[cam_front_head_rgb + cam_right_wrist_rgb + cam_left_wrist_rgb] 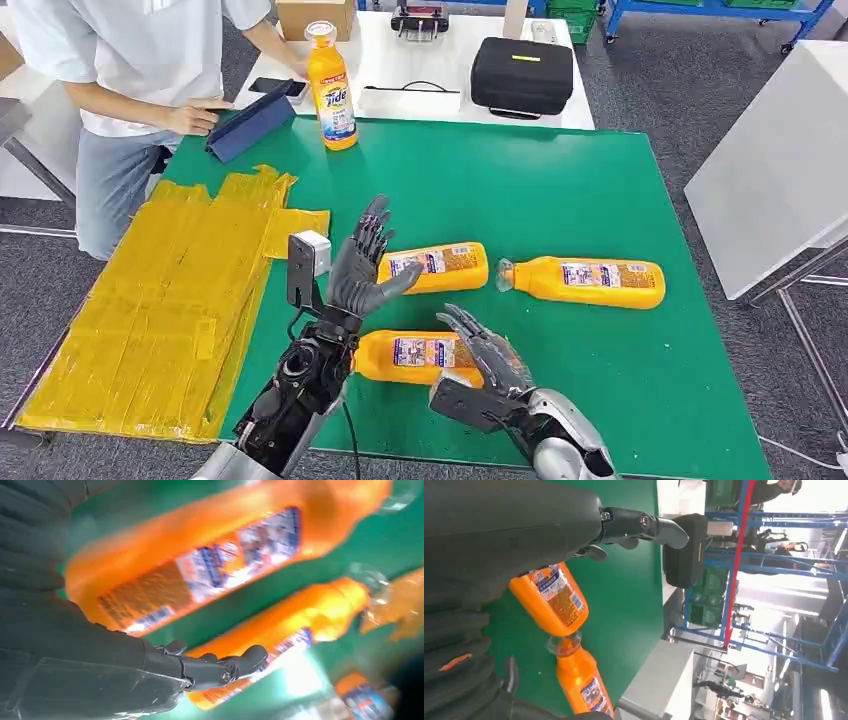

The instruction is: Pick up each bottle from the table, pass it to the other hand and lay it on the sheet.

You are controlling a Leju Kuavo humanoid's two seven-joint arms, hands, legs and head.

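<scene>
Left hand (362, 268): hovering above the green table, fingers spread and pointing up, gripping nothing, palm facing the right hand.
Right hand (487, 352): hanging just over the nearest lying orange plastic bottle (410, 357), fingers spread apart, holding nothing; contact with it impossible to judge.
Hidden: nearest bottle's neck end lying behind the left wrist; right wrist picture blurring, labels unreadable there.
Middle bottle (440, 267): lying on its side just beyond the left hand, one end covered by that hand.
Far-right bottle (585, 281): lying on its side, clear cap pointing towards the middle bottle, apart from it.
Upright bottle (331, 88): standing at the table's far edge, well apart from both hands.
Yellow sheet (160, 300): lying flat over the green table (560, 190) on the left side, carrying no bottle.
Person (120, 70): standing at the far left corner, one hand resting on a dark blue folder (250, 125).
Black zipped case (521, 74): sitting on the white table beyond.
</scene>
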